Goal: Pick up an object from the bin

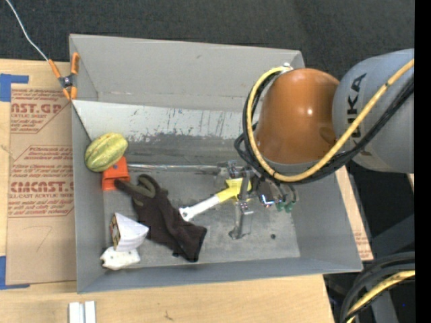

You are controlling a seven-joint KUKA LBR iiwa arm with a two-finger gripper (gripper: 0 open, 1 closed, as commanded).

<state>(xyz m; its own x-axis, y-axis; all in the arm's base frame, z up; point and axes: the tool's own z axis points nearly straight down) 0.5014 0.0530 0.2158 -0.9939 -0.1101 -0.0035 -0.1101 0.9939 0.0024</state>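
A slim plastic tool with a white handle and yellow head (pixel 205 205) is laid diagonally. Its yellow end is at the end effector (pixel 242 204) and its white end is pointed away from it. The end effector's opening cannot be told.

Slanted overhead view onto bin (pixel 188 79)

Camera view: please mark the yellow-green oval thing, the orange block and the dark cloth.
yellow-green oval thing (pixel 106 151), camera view, middle of its top.
orange block (pixel 115 175), camera view, its upper face.
dark cloth (pixel 165 221), camera view, middle of the crumpled fabric.
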